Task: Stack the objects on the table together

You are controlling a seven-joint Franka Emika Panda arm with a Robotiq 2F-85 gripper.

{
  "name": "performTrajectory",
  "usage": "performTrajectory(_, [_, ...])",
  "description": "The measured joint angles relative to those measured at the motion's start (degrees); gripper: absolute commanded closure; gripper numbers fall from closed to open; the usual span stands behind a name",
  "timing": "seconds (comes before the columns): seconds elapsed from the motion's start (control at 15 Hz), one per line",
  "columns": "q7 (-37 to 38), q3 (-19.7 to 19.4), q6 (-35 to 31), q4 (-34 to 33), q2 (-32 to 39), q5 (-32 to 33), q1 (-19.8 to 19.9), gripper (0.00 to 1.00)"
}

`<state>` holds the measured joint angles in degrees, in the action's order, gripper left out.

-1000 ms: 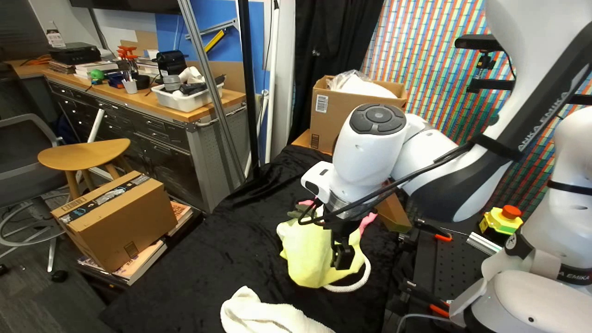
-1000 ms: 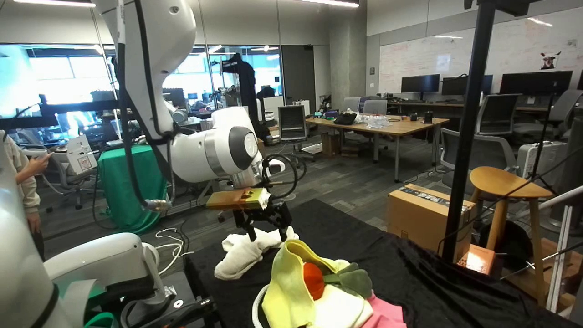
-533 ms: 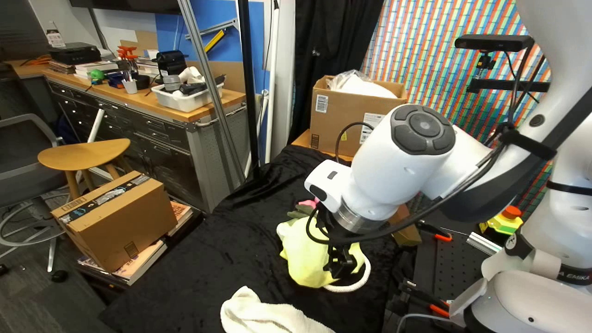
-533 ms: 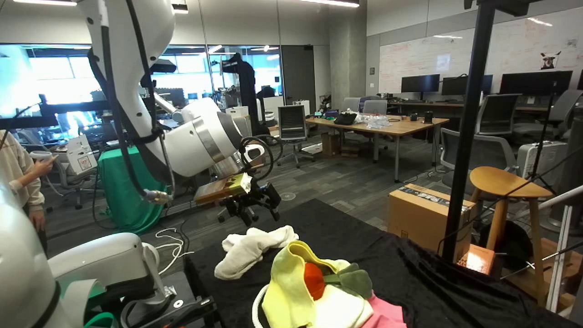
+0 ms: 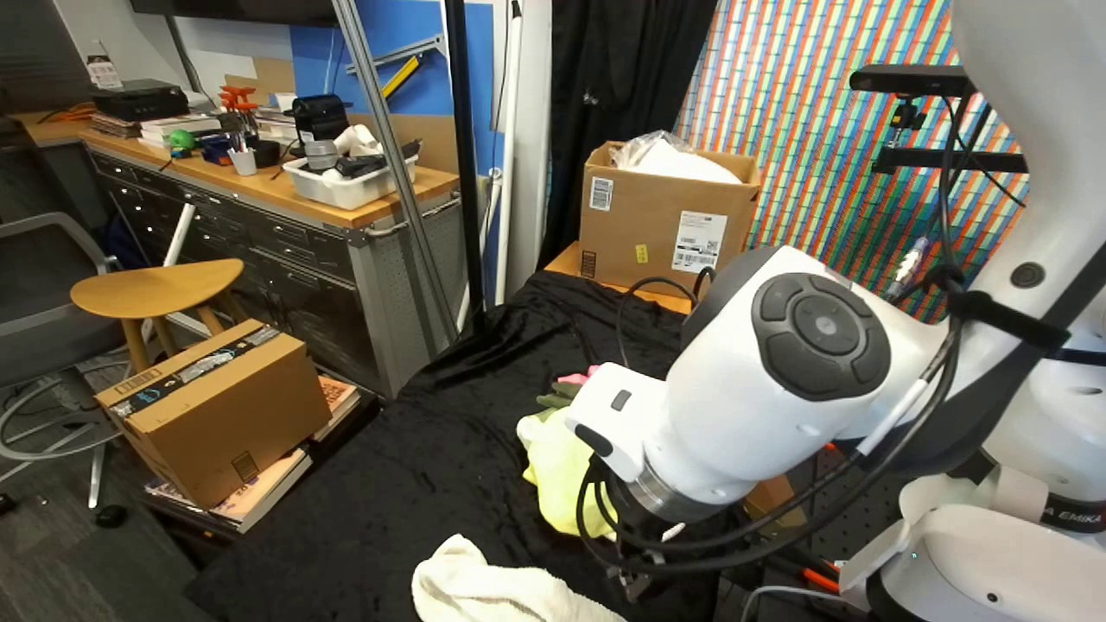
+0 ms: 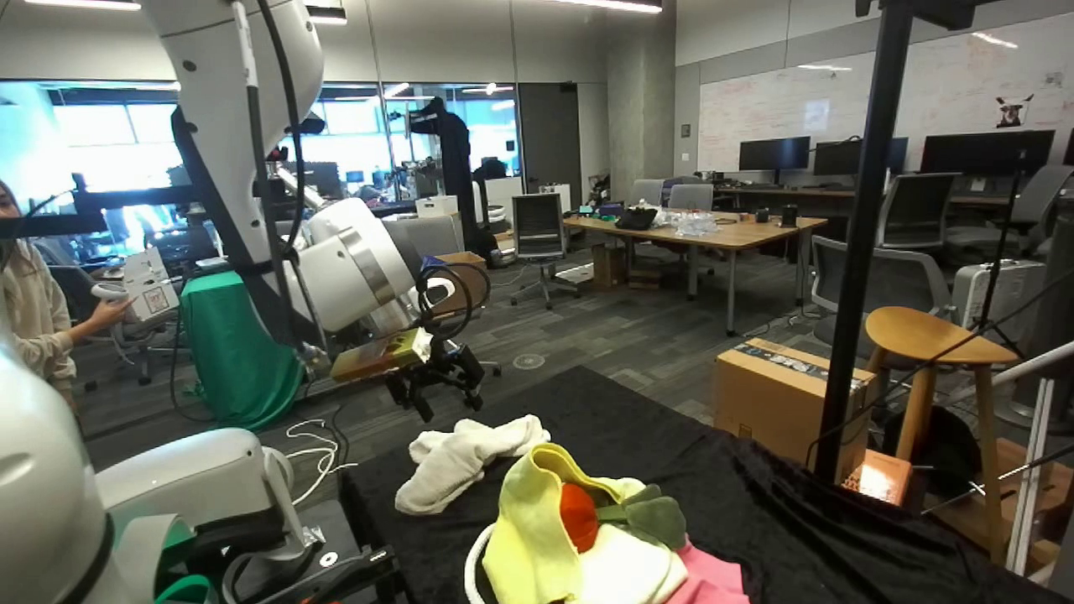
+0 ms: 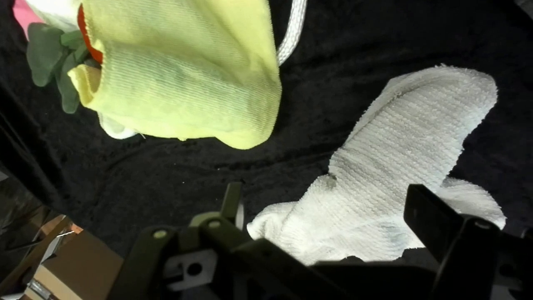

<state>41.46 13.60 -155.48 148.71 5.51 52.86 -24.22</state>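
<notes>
The white cloth (image 7: 374, 175) lies loosely crumpled on the black-draped table (image 6: 654, 453). My gripper (image 7: 327, 202) hangs above it, open, its fingers spread wide with nothing held between them. In an exterior view the gripper (image 6: 451, 407) is tilted and apart from the white cloth (image 6: 457, 474). A separate pile holds a yellow cloth (image 6: 530, 533), a cream-white cloth (image 6: 625, 566) and a pink cloth (image 6: 713, 579). Tucked into it are a red item (image 6: 577, 518) and a green leafy piece (image 6: 659, 516). A white rope loop (image 7: 291, 35) sticks out from under the yellow cloth (image 7: 183, 91).
A tall black post (image 6: 860, 252) rises beside the table. A cardboard box (image 5: 661, 216) stands behind it, and another cardboard box (image 5: 216, 406) is off its side near a round wooden stool (image 5: 155, 289). A person (image 6: 42, 310) stands beyond the robot base.
The arm has swung back and tilted; the gripper has moved away from the pile, to the left in one exterior view and lower in the other. The cloths have not moved.
</notes>
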Motion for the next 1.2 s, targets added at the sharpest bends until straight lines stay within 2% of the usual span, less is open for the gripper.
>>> performTrajectory(0.6, [-1.0, 1.9, 11.1, -13.0, 12.5, -5.1, -2.0, 0.00])
performTrajectory(0.93, [-1.0, 1.9, 13.3, -18.5, 17.4, -8.5, -3.0, 0.00])
performTrajectory(1.2, [-3.0, 1.9, 14.7, -22.4, 21.0, -15.1, -3.8, 0.00])
